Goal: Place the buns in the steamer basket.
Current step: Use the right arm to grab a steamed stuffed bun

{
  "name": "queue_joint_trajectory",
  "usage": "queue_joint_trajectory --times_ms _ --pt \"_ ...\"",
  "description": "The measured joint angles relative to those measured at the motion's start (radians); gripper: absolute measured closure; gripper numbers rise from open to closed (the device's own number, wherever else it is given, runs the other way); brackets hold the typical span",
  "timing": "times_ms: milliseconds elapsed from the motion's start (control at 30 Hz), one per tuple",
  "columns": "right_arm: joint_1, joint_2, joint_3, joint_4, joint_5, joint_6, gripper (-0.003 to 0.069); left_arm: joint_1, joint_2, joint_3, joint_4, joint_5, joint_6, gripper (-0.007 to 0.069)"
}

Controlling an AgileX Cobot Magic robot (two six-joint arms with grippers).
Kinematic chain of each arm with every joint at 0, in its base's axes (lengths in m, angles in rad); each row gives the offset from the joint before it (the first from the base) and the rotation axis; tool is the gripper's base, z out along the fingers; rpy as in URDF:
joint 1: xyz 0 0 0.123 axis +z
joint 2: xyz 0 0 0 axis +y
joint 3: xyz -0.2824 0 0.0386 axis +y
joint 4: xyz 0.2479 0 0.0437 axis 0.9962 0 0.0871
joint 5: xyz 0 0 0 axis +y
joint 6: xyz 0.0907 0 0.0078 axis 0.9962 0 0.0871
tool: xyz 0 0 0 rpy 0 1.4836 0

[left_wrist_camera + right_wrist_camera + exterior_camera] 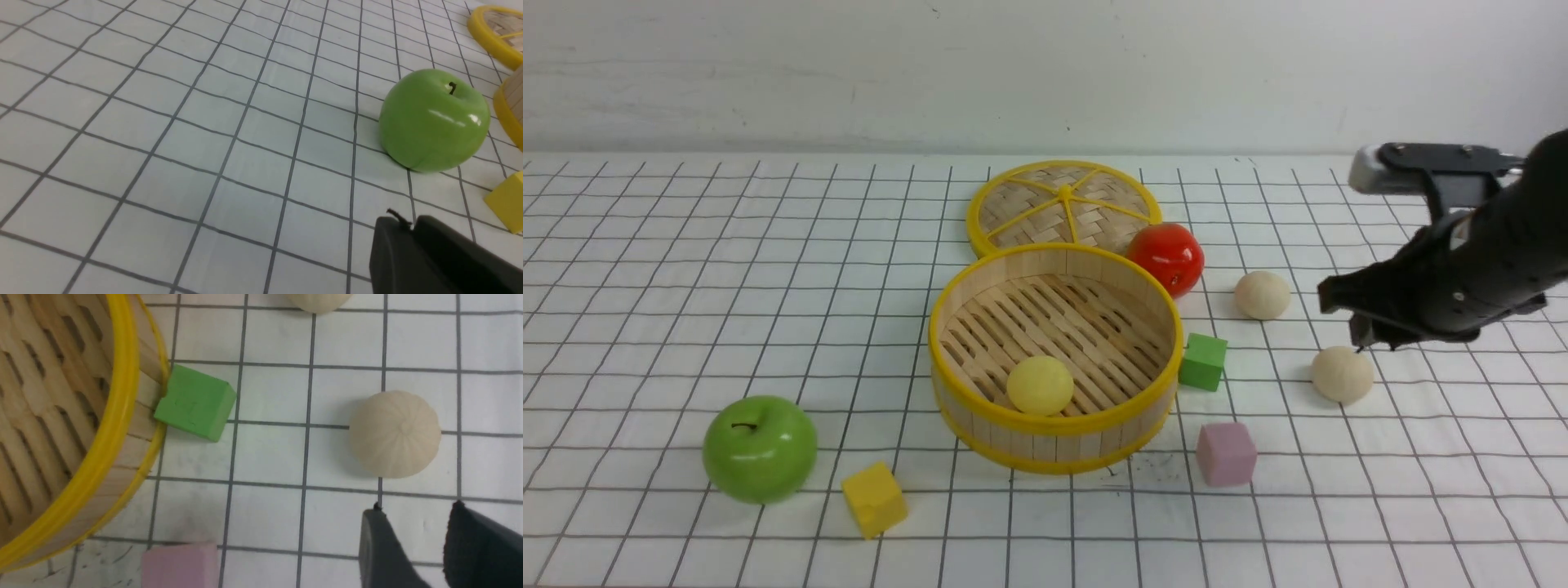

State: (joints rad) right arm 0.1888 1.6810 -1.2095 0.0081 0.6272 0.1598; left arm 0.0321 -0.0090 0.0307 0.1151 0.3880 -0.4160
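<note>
1/3 done: yellow bun [1040, 385] sits inside steamer basket [1054, 445] by its front wall; 2 cream ones not yet in, both on table [686, 286] to the basket's right, far bun [1262, 295] near tomato [1165, 258], near bun [1342, 374] further out. R gripper [417, 510] hovers just beside near bun, jaws part open w/ clear gap, holding nothing, prob pre-grasp. L gripper [412, 224] parked near green apple [435, 120], tips look pinched together, empty

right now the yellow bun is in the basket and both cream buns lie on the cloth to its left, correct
Wrong side: the front view shows both cream buns on the cloth to the basket's right. The yellow bun is in the basket.
</note>
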Motion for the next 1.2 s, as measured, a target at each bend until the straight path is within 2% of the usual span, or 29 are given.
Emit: queue_joint_trajectory --times_ms 167,367,567,1000,1067,1167,1200 --pt "0.000 0.154 -0.073 -0.058 -0.009 0.008 0.0419 0.000 0.000 0.000 0.000 0.000 0.000 0.0562" --pt "-0.018 0.213 -0.114 -0.105 -0.019 0.055 0.0419 0.000 0.000 0.000 0.000 0.000 0.000 0.0554" --pt "-0.056 0.231 -0.119 -0.098 -0.038 0.091 0.0419 0.000 0.000 0.000 0.000 0.000 0.000 0.0550" --pt "-0.059 0.279 -0.121 -0.025 -0.082 0.094 0.0419 0.000 -0.001 0.000 0.000 0.000 0.000 0.0540" --pt "-0.059 0.282 -0.121 -0.022 -0.082 0.082 0.0431 0.000 -0.001 0.000 0.000 0.000 0.000 0.0540" --pt "-0.059 0.282 -0.122 -0.008 -0.082 0.042 0.0517 0.000 -0.001 0.000 0.000 0.000 0.000 0.0534" --pt "-0.059 0.282 -0.122 -0.008 -0.082 0.040 0.0524 0.000 -0.001 0.000 0.000 0.000 0.000 0.0534"
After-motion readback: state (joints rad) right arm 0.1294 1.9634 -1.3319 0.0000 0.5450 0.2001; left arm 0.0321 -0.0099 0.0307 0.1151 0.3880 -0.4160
